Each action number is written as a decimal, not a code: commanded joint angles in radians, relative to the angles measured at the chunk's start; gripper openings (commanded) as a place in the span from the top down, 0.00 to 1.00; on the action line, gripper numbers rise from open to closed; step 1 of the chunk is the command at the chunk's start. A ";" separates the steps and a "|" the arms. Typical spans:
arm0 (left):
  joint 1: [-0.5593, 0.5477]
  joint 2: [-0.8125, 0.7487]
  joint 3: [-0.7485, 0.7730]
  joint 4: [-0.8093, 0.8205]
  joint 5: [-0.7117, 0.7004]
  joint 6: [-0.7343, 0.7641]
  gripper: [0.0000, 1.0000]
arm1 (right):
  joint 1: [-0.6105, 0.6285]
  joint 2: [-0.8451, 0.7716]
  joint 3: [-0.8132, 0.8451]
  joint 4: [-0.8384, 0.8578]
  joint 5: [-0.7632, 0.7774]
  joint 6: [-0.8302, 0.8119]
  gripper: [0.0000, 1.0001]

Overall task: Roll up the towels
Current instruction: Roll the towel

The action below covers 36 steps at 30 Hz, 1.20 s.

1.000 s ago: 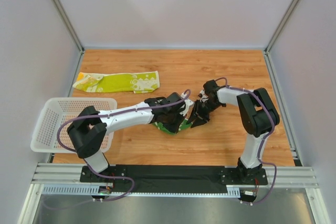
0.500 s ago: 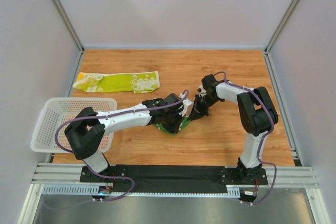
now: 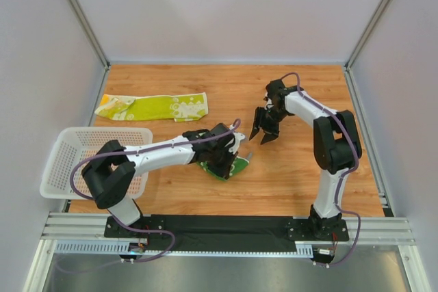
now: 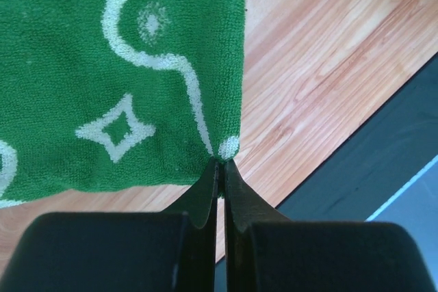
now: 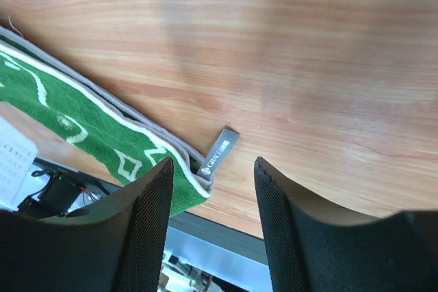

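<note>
My left gripper (image 4: pixel 220 163) is closed on a corner of the green towel (image 4: pixel 102 80), which lies just below the centre of the top view, half hidden under that wrist. The right gripper (image 3: pixel 262 129) hangs open and empty right of centre, above bare wood and apart from the cloth. The lime towel (image 3: pixel 154 107) lies stretched out flat in the upper left, not yet rolled. I judge the step in hand to be rolling the green one. To do it well I would make sure the pinch takes every layer at that corner, since the right wrist view shows stacked hems and a small label (image 5: pixel 220 150) poking out at the end. I would turn the edge over low and evenly, and bring the free gripper down to pin the other end so the strip curls instead of skidding. The table (image 3: pixel 301 176) is smooth wood-grain board, which looks slippery under terry cloth. A white mesh basket (image 3: pixel 89 130) sits at the left edge. Plain pale walls close three sides, and a black rail runs along the bottom.
</note>
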<state>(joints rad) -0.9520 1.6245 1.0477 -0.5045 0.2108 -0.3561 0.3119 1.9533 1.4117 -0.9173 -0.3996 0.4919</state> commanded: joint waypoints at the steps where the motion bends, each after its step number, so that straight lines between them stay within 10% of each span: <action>1: 0.051 -0.021 0.003 0.004 0.087 -0.056 1.00 | -0.023 -0.025 0.061 -0.060 0.048 -0.036 0.48; 21: 0.377 0.040 -0.138 0.041 0.381 -0.342 1.00 | 0.021 -0.172 -0.097 0.101 -0.258 -0.125 0.52; 36: 0.458 0.112 -0.244 0.052 0.369 -0.458 1.00 | 0.223 -0.179 -0.175 0.196 -0.318 -0.158 0.91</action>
<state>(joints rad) -0.4938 1.7050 0.8204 -0.4400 0.6052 -0.7864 0.4889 1.7844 1.2457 -0.7845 -0.7002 0.3321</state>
